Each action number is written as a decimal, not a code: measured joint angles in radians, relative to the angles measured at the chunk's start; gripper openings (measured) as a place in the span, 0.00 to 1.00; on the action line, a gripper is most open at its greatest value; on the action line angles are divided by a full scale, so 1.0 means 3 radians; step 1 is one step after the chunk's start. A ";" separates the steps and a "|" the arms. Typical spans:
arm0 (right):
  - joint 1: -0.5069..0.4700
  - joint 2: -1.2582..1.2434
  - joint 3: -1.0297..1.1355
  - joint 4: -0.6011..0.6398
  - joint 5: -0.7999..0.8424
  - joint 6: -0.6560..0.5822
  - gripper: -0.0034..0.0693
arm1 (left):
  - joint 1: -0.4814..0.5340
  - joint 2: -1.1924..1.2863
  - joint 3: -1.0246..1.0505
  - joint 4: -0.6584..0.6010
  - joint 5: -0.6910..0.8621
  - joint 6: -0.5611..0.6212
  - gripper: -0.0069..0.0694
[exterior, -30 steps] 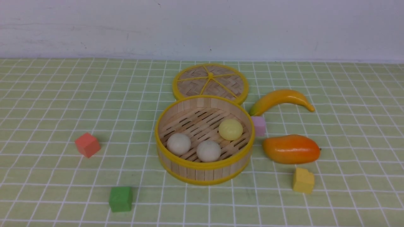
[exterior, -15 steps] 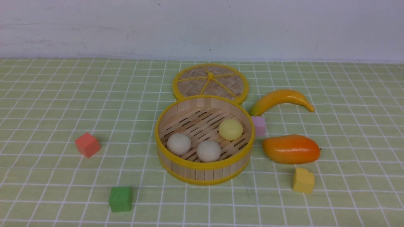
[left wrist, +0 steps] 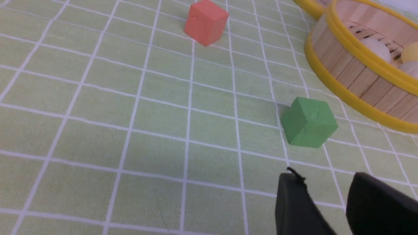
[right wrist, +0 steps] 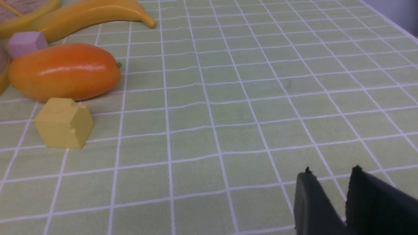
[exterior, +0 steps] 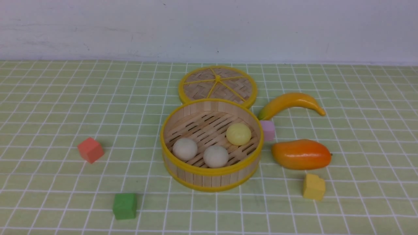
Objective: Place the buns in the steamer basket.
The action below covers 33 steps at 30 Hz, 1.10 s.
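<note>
Left wrist view shows the left gripper (left wrist: 326, 192) low over the worktop (left wrist: 98, 130), its two dark fingers (left wrist: 294, 202) parted by a clear gap with nothing between them; they hang just short of a green cube (left wrist: 308, 122), which they do not touch. Right wrist view gives the same picture on the other side: the right gripper (right wrist: 329, 192) has its fingers (right wrist: 310, 202) a narrow gap apart, empty, over bare checked cloth, well clear of a yellow block (right wrist: 63, 123) and a toy mango (right wrist: 63, 71). Both arms look parked back at the near edge, which fits work that is finished rather than a reach in progress.

Further out, the front view has the steamer basket (exterior: 210, 174) at the middle of the worktop with all three buns on its slatted floor: two off-white buns (exterior: 184, 148) side by side near the front wall and a pale yellow bun (exterior: 238, 134) a little behind them to the right. So the task reads as done. The lid (exterior: 217, 85) lies flat behind the basket, its near edge hidden by the basket's rim, left off so the opening stays free. A toy banana (exterior: 290, 102), a pink cube (exterior: 268, 130) against the basket's right side and a red cube (exterior: 90, 149) far to the left play no part
</note>
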 joint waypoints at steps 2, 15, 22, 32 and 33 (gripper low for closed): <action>0.0000 0.0000 0.0000 0.0000 0.0000 0.0000 0.30 | 0.0000 0.0000 0.0000 0.0000 0.0000 0.0000 0.40; 0.0000 0.0000 0.0000 0.0000 0.0000 0.0000 0.32 | 0.0000 0.0000 0.0000 0.0000 0.0000 0.0000 0.40; 0.0000 0.0000 0.0000 0.0000 0.0000 -0.0001 0.32 | 0.0000 0.0000 0.0000 0.0000 0.0000 0.0000 0.40; 0.0000 0.0000 0.0000 0.0000 0.0000 -0.0001 0.33 | 0.0000 0.0000 0.0000 0.0000 0.0000 0.0004 0.40; 0.0000 0.0000 0.0000 0.0000 0.0000 -0.0001 0.33 | 0.0000 0.0000 0.0000 0.0000 0.0000 0.0004 0.40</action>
